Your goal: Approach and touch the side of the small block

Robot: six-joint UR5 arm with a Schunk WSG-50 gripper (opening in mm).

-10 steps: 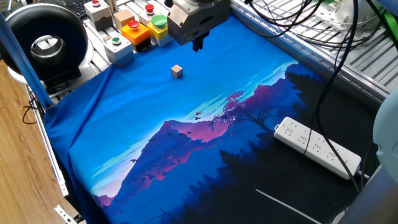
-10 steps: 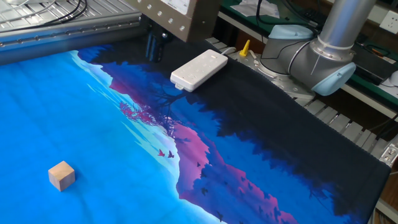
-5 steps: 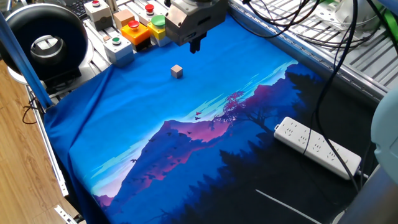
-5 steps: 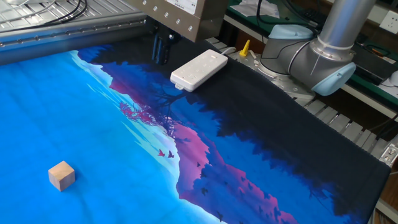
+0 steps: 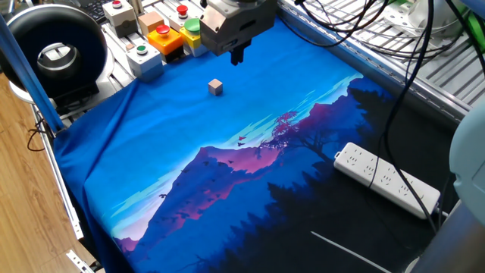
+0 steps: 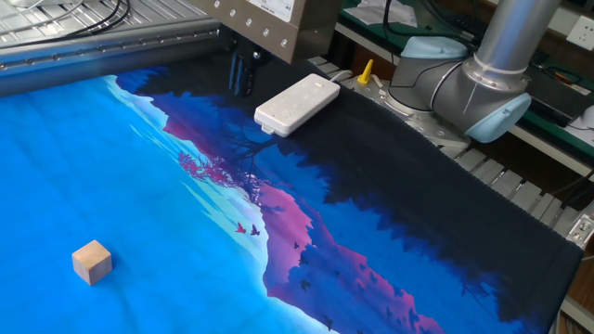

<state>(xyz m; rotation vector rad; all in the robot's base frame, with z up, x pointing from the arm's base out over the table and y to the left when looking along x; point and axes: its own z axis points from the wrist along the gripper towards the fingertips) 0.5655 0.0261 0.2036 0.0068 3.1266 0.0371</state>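
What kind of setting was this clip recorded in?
Most likely a robotics lab bench: a UR5 arm mounted beside a printed cloth mat, button boxes on aluminium framing, and a loose power strip.

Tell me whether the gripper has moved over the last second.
Yes. The gripper has drifted slightly left, toward the button boxes. In the other fixed view it has shifted right, closer to the power strip.

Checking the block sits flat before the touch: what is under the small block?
The small block rests on the blue part of the printed cloth, nothing else beneath it. The table under the cloth is covered. The gripper hangs apart from it.
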